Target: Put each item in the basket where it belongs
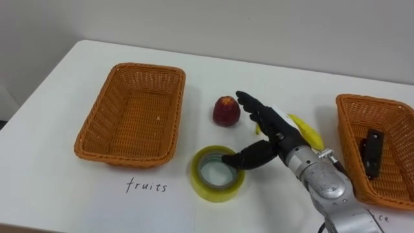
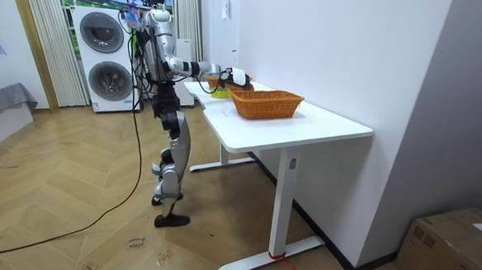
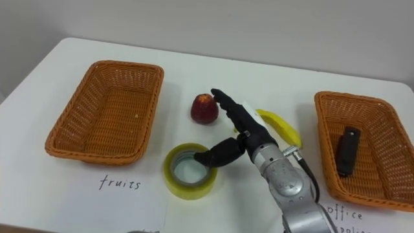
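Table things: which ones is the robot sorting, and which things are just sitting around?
For the job: red fruit, banana, tape roll, black item in the right basket, left basket, right hand.
Just around: washing machines, cardboard box.

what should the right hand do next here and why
Probably close the right hand to pinch the rim of the tape roll. The hand is open, its thumb at the roll's inner edge and its fingers stretched past it toward the apple, so nothing is held; tape belongs in the basket on the robot's right.
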Available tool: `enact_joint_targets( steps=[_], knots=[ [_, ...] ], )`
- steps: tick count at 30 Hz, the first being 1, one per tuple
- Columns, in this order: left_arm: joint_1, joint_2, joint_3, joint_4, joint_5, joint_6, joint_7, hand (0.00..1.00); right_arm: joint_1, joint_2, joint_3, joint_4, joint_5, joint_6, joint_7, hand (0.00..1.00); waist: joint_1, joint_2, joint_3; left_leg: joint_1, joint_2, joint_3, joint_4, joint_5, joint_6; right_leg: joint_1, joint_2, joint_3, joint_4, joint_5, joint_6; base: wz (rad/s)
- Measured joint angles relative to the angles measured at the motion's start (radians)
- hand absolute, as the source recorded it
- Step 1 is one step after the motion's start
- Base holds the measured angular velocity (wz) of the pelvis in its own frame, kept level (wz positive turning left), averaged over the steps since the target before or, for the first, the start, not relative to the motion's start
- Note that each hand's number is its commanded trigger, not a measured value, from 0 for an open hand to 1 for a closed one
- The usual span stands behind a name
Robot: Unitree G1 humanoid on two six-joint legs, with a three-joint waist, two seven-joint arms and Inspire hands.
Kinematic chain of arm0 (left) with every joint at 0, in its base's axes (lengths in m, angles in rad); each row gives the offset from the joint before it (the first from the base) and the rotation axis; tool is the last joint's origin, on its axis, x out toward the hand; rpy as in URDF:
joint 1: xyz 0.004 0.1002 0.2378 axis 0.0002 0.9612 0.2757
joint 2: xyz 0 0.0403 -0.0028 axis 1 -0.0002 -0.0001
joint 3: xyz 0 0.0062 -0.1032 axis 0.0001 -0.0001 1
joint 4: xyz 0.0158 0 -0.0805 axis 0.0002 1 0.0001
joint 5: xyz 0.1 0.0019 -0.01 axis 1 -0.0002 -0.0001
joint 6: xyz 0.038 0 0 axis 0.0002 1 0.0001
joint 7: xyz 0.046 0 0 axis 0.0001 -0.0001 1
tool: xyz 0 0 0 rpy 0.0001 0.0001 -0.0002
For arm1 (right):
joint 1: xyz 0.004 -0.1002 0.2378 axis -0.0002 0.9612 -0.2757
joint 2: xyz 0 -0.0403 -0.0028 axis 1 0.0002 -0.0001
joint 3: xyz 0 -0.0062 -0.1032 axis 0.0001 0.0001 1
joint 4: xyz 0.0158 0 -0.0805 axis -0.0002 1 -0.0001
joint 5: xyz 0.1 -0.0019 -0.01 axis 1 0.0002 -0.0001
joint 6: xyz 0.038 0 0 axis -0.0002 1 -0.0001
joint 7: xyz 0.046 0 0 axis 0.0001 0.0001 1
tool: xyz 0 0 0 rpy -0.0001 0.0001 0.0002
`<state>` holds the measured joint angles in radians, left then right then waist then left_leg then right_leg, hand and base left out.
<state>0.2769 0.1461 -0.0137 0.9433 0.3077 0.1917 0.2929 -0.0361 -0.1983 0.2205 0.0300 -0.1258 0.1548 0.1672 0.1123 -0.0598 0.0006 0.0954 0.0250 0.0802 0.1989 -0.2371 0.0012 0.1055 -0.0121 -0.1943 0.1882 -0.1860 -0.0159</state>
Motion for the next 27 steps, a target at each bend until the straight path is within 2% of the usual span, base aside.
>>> enact_joint_targets(
  steps=[11, 17, 27],
  knots=[
    [0.001, 0.000, 0.001, 0.001, 0.001, 0.007, -0.001, 0.00, 0.000, 0.014, 0.001, 0.038, -0.003, 0.005, -0.001, 0.00, 0.004, 0.000, -0.0001, 0.000, 0.000, 0.000, 0.000, 0.000, 0.000, 0.000, 0.000, 0.000, 0.000, 0.000, 0.000, 0.00],
    [-0.002, -0.008, 0.003, 0.001, 0.001, 0.008, -0.001, 0.00, 0.000, 0.037, 0.004, 0.060, -0.012, 0.011, -0.004, 0.00, 0.003, 0.000, -0.0004, 0.001, 0.000, 0.000, 0.000, 0.000, 0.000, -0.001, -0.001, 0.000, 0.000, 0.000, 0.000, 0.00],
    [-0.002, -0.015, 0.012, -0.003, 0.001, 0.012, -0.028, 0.00, 0.000, 0.050, 0.004, 0.076, -0.016, 0.011, -0.015, 0.00, 0.005, -0.010, -0.0028, -0.002, 0.000, -0.005, 0.001, 0.000, 0.000, 0.000, -0.001, -0.007, -0.001, 0.000, 0.000, 0.01]
  ],
)
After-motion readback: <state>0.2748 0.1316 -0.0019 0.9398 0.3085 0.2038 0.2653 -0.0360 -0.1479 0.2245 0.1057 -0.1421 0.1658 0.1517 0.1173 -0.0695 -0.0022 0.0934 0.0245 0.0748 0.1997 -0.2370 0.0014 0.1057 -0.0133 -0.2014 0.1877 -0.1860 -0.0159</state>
